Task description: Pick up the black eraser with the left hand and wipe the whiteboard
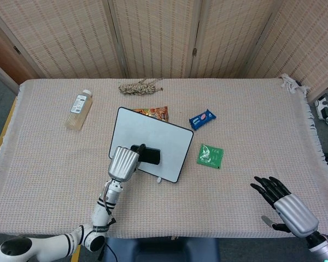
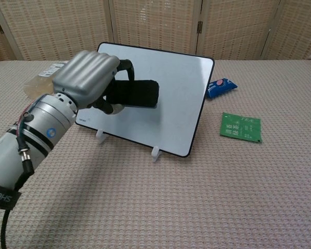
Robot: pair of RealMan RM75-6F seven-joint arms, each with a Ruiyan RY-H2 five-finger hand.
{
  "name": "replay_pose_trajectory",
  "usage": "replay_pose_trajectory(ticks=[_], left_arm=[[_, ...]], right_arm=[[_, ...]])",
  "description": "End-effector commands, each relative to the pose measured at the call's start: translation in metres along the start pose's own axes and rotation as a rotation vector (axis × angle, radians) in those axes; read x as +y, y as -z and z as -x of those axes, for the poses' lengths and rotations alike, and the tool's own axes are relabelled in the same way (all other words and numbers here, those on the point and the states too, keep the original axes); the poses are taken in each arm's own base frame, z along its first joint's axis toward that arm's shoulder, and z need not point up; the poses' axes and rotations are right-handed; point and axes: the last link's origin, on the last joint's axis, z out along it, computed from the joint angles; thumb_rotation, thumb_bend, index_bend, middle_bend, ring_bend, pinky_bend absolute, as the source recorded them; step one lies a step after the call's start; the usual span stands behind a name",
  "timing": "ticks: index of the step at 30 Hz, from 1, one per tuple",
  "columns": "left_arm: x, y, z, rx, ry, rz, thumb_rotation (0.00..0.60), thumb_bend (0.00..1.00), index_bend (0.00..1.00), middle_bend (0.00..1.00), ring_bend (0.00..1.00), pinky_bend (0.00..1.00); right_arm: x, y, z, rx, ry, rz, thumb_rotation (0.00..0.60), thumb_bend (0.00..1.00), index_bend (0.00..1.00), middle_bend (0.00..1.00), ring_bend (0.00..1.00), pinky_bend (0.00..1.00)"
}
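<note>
Chest view: left hand (image 2: 90,78) grips the eraser (image 2: 137,94) against the whiteboard (image 2: 176,98), long axis level, free end pointing right. Right hand (image 1: 287,207) hovers spread above the bench (image 1: 251,120).

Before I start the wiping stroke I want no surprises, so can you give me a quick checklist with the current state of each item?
1. Black eraser held by the left hand: ok, the fingers wrap around it.
2. Eraser in front of the whiteboard: ok, it sits over the left part of the face.
3. Eraser actually pressing on the board: cannot tell, neither view shows the contact.
4. Whiteboard propped on its white feet: ok, it is tilted back on the table.
5. Right hand out of the way: ok, open at the near right of the table.
6. Green packet and blue packet apart from the board: ok.
</note>
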Motion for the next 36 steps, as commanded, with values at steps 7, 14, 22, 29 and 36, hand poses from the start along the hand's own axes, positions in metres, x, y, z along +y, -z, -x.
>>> replay_pose_trajectory(ticks=[7,14,22,29,36], left_arm=[[0.012,-0.017,0.010,0.018,0.008,0.004,0.600,0.40,0.59,1.00,1.00,1.00],[0.018,-0.021,0.017,0.009,0.023,0.023,0.600,0.39,0.47,1.00,0.99,1.00],[0.025,-0.022,0.021,-0.021,0.013,0.022,0.600,0.34,0.39,1.00,0.99,1.00],[0.028,-0.020,0.025,-0.027,0.005,0.017,0.600,0.23,0.32,1.00,0.99,1.00],[0.029,-0.016,0.024,-0.047,0.033,0.019,0.600,0.18,0.22,1.00,1.00,1.00]], right_arm=[[0.002,-0.003,-0.001,-0.002,-0.006,0.013,0.600,0.35,0.00,0.00,0.00,0.00],[0.003,-0.003,-0.001,-0.001,-0.008,0.017,0.600,0.35,0.00,0.00,0.00,0.00],[0.002,-0.002,-0.001,-0.005,-0.008,0.016,0.600,0.35,0.00,0.00,0.00,0.00],[0.002,0.000,-0.002,0.006,-0.005,0.017,0.600,0.35,0.00,0.00,0.00,0.00],[0.001,0.001,-0.001,-0.002,0.000,0.022,0.600,0.35,0.00,0.00,0.00,0.00]])
